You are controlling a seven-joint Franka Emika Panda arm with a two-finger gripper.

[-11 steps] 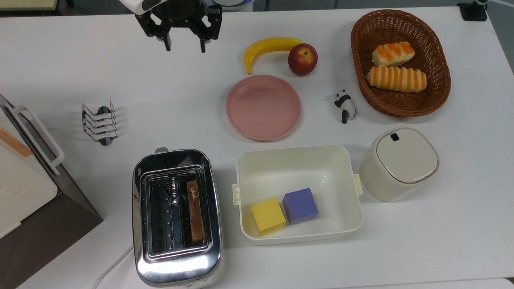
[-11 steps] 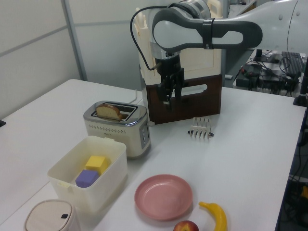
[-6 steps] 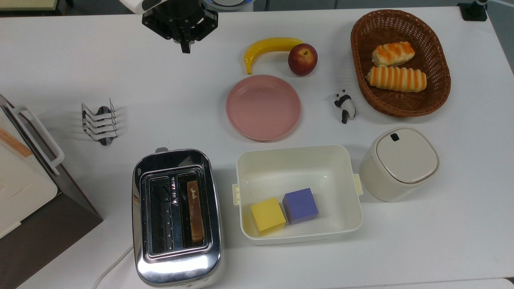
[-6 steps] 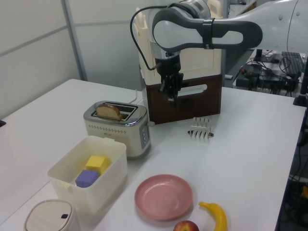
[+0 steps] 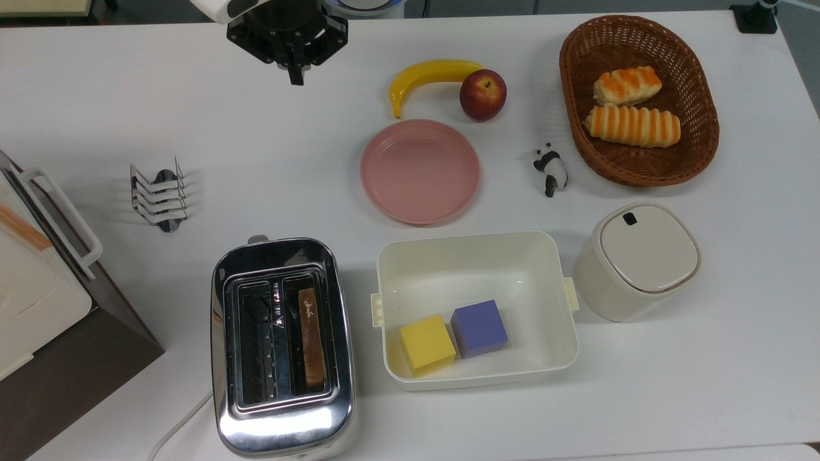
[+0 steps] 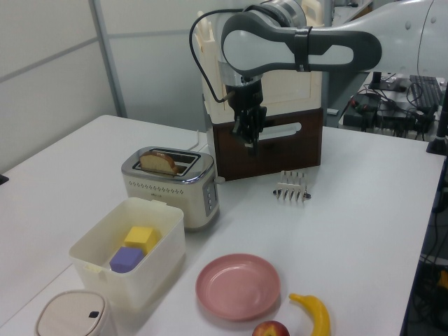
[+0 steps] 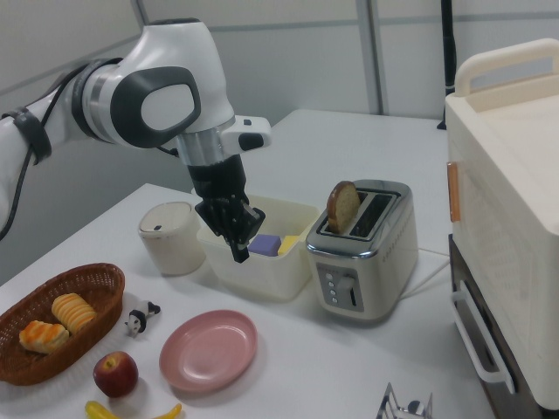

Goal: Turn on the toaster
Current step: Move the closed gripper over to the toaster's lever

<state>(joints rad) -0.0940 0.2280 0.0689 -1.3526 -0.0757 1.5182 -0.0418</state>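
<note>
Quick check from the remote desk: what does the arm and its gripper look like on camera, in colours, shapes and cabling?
The arm has glossy white rounded shells with dark grey joint sections. A black cable loops alongside it in the left view. The wrist ends in a black, blocky gripper with slim black fingers, under a white housing with a dark window.

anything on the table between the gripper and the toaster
No, in the top view the stretch from the gripper to the toaster is bare tabletop; the toast rack sits off toward the top view's left.
</note>
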